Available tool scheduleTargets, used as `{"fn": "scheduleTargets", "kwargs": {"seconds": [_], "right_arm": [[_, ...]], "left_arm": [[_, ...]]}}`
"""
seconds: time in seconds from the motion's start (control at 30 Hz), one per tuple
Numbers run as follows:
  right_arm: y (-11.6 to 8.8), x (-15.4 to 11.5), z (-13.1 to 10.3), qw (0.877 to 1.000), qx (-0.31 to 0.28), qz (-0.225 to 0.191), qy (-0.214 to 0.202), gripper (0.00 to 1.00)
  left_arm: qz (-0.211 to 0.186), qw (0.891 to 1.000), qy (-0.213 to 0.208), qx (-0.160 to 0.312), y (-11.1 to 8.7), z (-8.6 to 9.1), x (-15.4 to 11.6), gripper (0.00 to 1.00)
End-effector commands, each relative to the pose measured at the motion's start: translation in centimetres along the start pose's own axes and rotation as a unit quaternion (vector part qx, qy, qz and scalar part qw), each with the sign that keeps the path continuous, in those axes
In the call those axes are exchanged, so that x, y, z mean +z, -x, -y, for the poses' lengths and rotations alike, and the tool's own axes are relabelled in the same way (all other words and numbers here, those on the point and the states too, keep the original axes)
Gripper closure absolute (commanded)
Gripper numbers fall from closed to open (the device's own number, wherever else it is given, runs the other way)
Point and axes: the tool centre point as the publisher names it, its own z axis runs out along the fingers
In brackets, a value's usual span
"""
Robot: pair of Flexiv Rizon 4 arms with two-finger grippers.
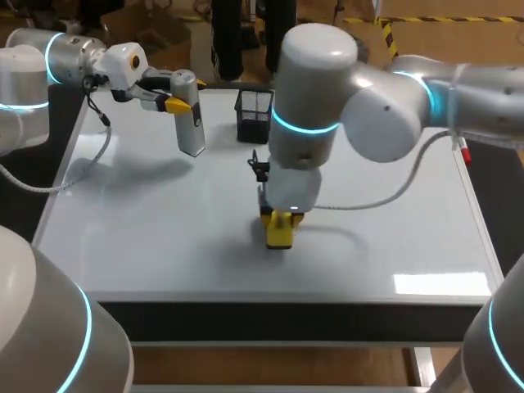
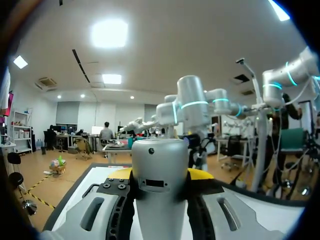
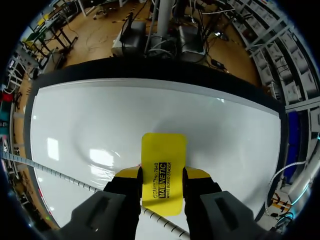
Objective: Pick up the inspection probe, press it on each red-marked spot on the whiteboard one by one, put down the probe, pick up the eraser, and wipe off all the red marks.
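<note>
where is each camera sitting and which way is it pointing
Head view: above and behind, looking down on the whiteboard; left arm and right arm enter from its sides.
Left wrist view: on the left arm, facing level across the whiteboard; left gripper holds the probe.
Right wrist view: on the right arm, looking down at the whiteboard; right gripper holds the eraser.
Shared: head view also shows probe and eraser.

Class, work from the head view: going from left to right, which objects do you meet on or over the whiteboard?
silver inspection probe → black mesh holder → yellow eraser
</note>
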Motion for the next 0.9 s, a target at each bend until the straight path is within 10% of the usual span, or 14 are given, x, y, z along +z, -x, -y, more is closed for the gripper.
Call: {"fn": "scheduleTargets", "kwargs": {"seconds": [0.03, 0.9], "right_arm": [[0.9, 0.8, 0.7, 1.0, -0.006, -0.019, 0.004, 1.0], [-4.0, 2.3, 1.4, 0.999, 0.03, 0.0, 0.02, 1.0]], "left_arm": [[0.0, 1.0, 0.001, 0.0, 0.0, 0.2, 0.0, 1.0], [0.0, 1.0, 0.001, 0.0, 0.0, 0.2, 0.0, 1.0]]}}
